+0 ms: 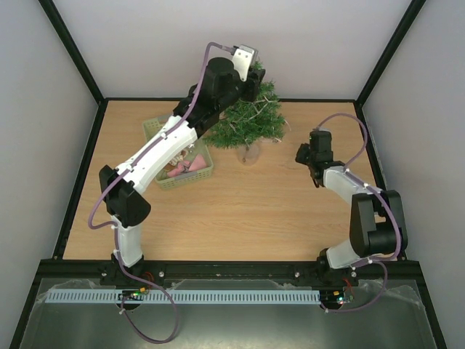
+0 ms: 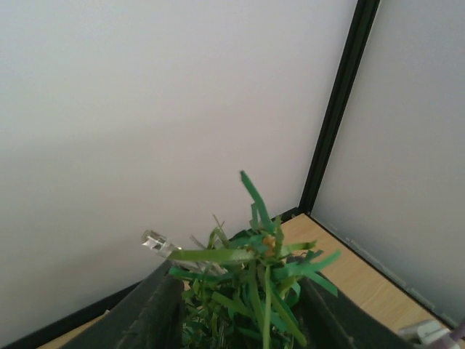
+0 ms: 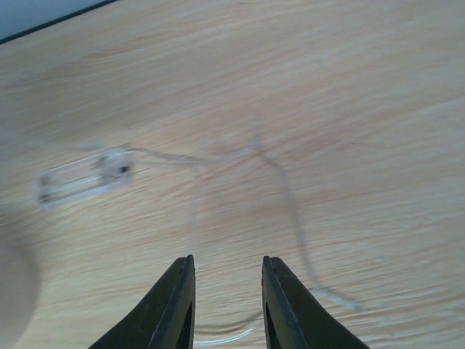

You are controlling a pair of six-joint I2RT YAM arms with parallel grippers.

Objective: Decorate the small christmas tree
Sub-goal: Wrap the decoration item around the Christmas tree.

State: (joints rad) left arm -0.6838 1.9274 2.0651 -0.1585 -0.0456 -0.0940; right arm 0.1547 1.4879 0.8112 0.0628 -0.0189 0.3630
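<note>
The small christmas tree (image 1: 251,120) stands at the back middle of the table on a clear base (image 1: 248,153). My left gripper (image 1: 256,84) reaches over its top. In the left wrist view the jaws stand apart with the tree's green tip (image 2: 254,254) between them, and a small clear bulb (image 2: 156,241) pokes out of the needles on the left. My right gripper (image 1: 304,155) hovers low over the table to the right of the tree. It (image 3: 227,265) is open and empty, above a thin clear wire (image 3: 280,182) that ends in a small clear box (image 3: 83,177) on the wood.
A pale green basket (image 1: 154,127) with pink items sits left of the tree, partly under the left arm. White walls with black frame posts close in the table at the back and sides.
</note>
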